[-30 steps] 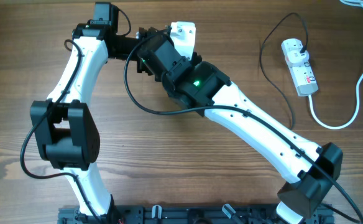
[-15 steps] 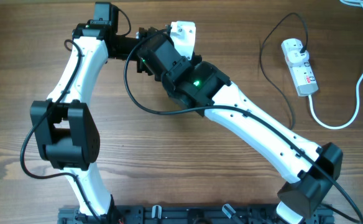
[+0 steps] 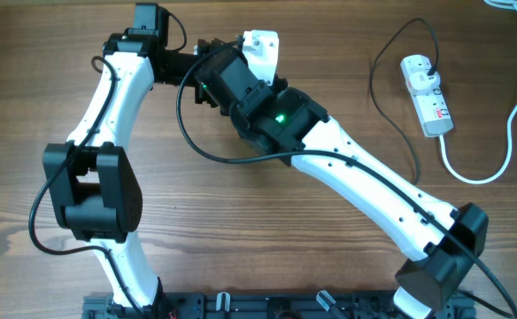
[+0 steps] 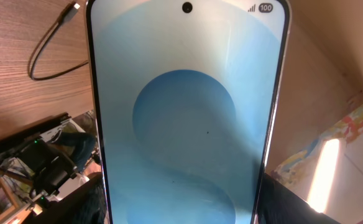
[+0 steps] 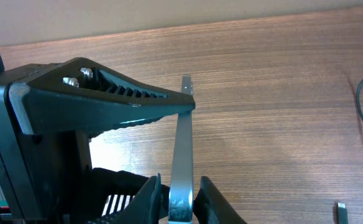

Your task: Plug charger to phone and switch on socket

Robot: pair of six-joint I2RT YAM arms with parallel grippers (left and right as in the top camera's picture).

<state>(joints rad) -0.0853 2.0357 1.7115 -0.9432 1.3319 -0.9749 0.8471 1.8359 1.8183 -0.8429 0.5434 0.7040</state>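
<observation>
The phone (image 4: 188, 124), its screen lit pale blue, is held upright off the surface. The white socket (image 3: 427, 106) lies flat far to the right. The charger (image 3: 374, 69) loops its thin black cable beside it, with the plug tip (image 4: 74, 7) lying loose on the wood.

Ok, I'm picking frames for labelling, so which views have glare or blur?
Overhead: sharp and evenly lit, no glare. Left wrist: the phone fills the frame, its screen bright but not washed out, and there is a blown-out streak at lower right behind it. Right wrist: mostly sharp, with a pale sheen on the table.
</observation>
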